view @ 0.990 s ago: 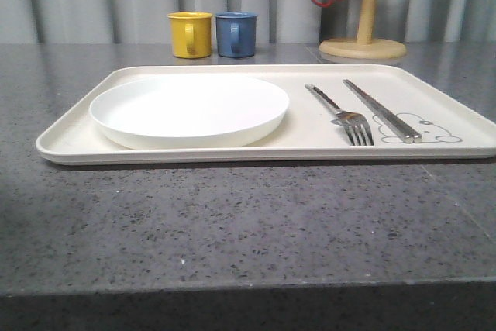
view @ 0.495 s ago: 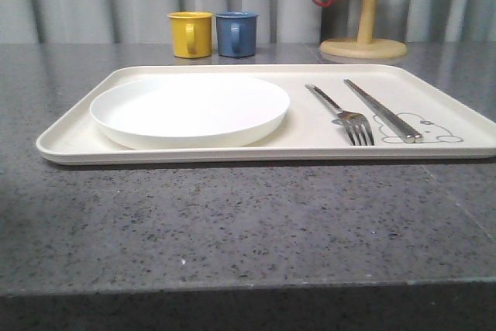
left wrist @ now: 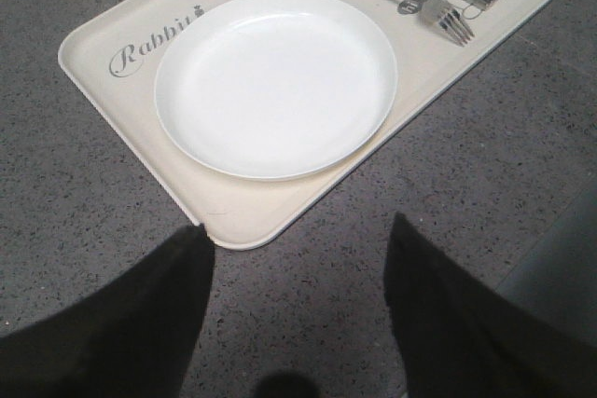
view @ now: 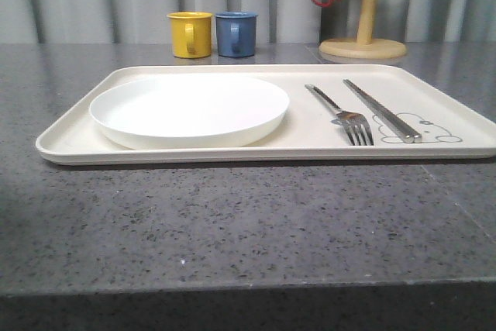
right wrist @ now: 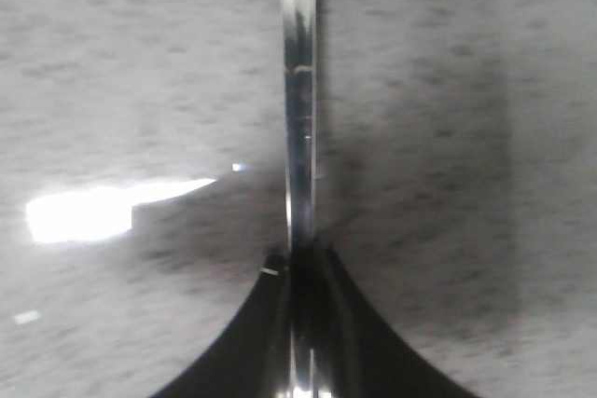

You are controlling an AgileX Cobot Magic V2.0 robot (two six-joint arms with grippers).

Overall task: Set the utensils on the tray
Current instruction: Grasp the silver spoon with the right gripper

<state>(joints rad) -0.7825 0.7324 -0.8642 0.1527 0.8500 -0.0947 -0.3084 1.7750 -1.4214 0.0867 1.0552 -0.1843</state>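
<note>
Silver fork and flat bar already lie on the cream tray; one shiny piece is pinched in your right end effector.

On the tray (view: 465,118), the fork (view: 345,110) and the flat bar (view: 380,108) lie side by side at 3 o'clock from the white plate (view: 190,108), probably so the plate keeps its own room. Your right end effector (right wrist: 300,263) has its fingers together on a slim shiny utensil (right wrist: 298,90), held above the grey desk (right wrist: 466,90); you cannot tell which piece it is. Your left end effector (left wrist: 297,258) hangs with fingers apart, holding nothing, near the tray's corner.
</note>
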